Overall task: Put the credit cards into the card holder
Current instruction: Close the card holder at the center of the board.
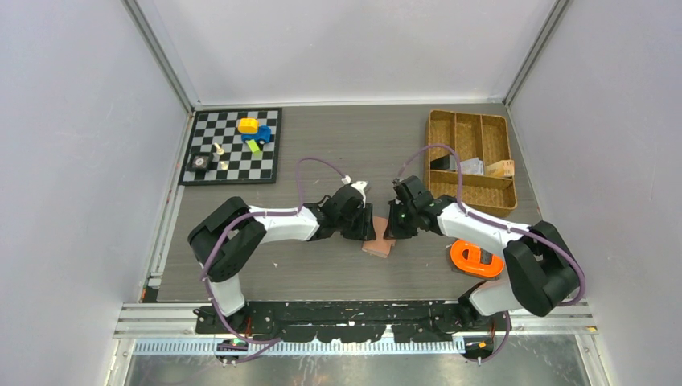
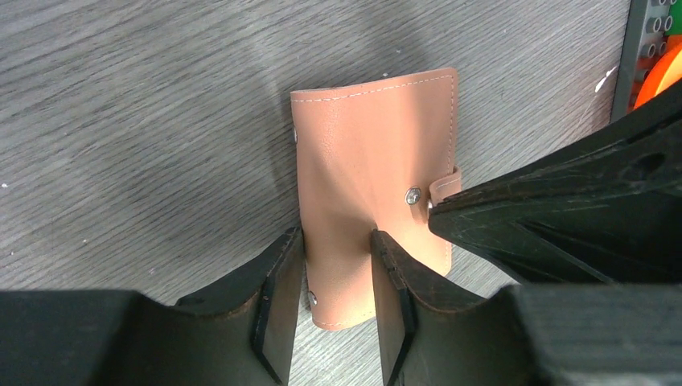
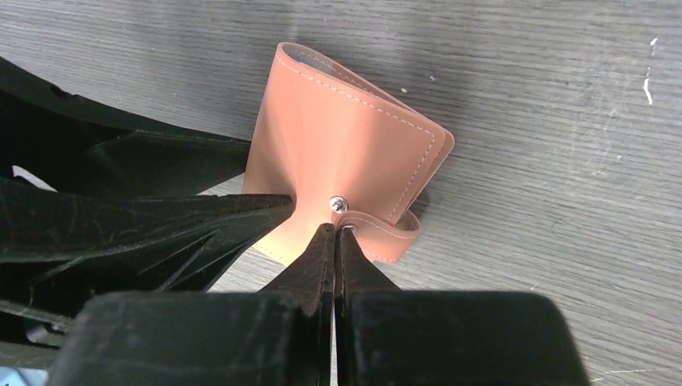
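Your surface (image 1: 322, 273): grey wood-grain. Your left end effector (image 2: 334, 235): jaws astride one edge of holder (image 2: 370, 145); you cannot confirm a grip. Your right end effector (image 3: 334, 233): closed, tips at snap strap (image 3: 390, 232). Holder: pink, folded, mid-surface between both.

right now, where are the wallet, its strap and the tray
wallet (image 2: 362, 137): left wrist view, middle of the front cover
strap (image 3: 392, 230): right wrist view, on the curled loop beside the snap
tray (image 1: 470, 113): top view, on its far rim
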Controlling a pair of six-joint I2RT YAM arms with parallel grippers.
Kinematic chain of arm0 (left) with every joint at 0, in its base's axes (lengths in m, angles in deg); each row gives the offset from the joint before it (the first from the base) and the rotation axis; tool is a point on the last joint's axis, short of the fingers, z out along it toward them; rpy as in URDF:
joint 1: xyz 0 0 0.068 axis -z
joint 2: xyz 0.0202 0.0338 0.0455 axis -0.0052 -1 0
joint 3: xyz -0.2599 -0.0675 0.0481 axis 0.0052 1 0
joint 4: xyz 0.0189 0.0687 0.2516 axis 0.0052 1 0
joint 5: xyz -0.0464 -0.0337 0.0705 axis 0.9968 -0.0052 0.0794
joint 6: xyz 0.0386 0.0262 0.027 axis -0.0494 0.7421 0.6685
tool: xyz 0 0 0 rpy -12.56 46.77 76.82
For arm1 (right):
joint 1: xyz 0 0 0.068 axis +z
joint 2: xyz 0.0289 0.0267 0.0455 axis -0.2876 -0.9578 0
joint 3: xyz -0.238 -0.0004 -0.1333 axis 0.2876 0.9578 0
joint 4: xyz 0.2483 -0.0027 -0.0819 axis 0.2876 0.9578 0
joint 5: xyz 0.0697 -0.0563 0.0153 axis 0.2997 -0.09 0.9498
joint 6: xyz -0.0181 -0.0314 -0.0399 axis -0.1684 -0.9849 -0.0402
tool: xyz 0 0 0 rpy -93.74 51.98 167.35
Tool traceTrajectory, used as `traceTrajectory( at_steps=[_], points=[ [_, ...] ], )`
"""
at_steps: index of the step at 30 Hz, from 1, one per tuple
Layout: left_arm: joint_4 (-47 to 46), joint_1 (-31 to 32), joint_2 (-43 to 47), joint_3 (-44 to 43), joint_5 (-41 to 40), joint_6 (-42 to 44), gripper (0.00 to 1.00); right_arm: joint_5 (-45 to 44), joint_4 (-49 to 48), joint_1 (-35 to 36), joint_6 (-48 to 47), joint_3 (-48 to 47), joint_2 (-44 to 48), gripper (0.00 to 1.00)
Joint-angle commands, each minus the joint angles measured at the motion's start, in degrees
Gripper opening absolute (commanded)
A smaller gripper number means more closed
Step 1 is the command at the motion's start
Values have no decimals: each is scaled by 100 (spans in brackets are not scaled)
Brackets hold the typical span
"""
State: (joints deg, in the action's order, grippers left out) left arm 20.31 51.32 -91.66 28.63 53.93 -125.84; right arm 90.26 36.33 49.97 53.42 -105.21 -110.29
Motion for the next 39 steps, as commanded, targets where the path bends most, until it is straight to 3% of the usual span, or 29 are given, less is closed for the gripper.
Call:
traceTrajectory(
  at_steps=[1,39],
  points=[
    [754,15,-324,146,-266,227,38,38,-317,-17,69,-221,-115,0],
    [723,15,-314,159,-209,179,37,-43,-317,-30,131,-377,-819,0]
  ],
)
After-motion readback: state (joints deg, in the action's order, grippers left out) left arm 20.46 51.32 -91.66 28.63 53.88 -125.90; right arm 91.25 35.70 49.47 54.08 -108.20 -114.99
